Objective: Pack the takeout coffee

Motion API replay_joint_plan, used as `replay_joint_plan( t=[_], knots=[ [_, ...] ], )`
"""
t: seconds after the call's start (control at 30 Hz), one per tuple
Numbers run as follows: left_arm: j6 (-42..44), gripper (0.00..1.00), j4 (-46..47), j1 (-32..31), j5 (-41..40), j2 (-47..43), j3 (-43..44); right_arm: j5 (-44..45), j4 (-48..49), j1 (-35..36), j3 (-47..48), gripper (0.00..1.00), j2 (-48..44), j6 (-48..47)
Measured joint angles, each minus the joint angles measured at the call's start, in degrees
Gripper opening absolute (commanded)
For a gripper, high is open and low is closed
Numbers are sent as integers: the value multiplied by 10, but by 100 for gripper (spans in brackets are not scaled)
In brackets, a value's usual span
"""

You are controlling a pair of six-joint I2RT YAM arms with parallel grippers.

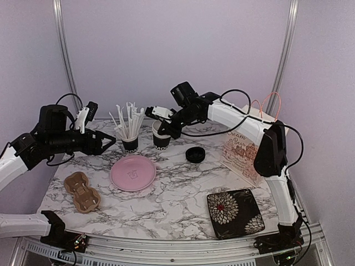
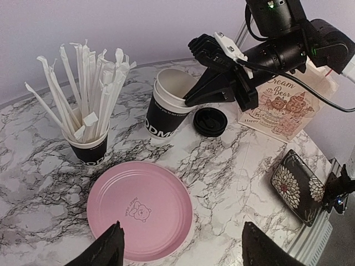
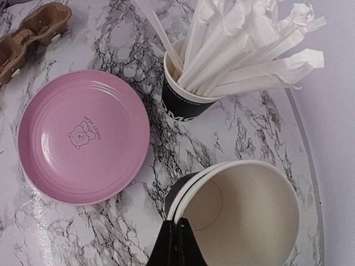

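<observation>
Two alike black paper cups stand nested at the back middle of the table, lidless, pale inside; the inner one sits raised and tilted in the outer one. My right gripper is shut on the near rim of the inner cup. One round black lid lies on the table to the cups' right. My left gripper is open and empty, held above the table left of the cups, over the pink plate's edge.
A black cup full of white wrapped sticks stands just left of the cups. A pink plate lies in front. Brown pulp carrier front left. Printed paper bag right. Dark flowered square plate front right.
</observation>
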Motion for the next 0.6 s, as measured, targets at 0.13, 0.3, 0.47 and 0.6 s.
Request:
replay_joint_plan(
  t=[0.13,0.3,0.47,0.6],
  knots=[
    [-54,71,38,-28,-40,12,-3,-11,-10,0,5,0,1,-2],
    [-186,65,150,-98,-184,17,-74,-21,10,-1,-22,0,0,18],
    [-333,57,250,-147,-309,59,-156,-17,19,-1,-26,0,-1,49],
    [-392,54,315,-187,-373,122,-157,-20,32,-1,-43,0,-6,68]
  ],
)
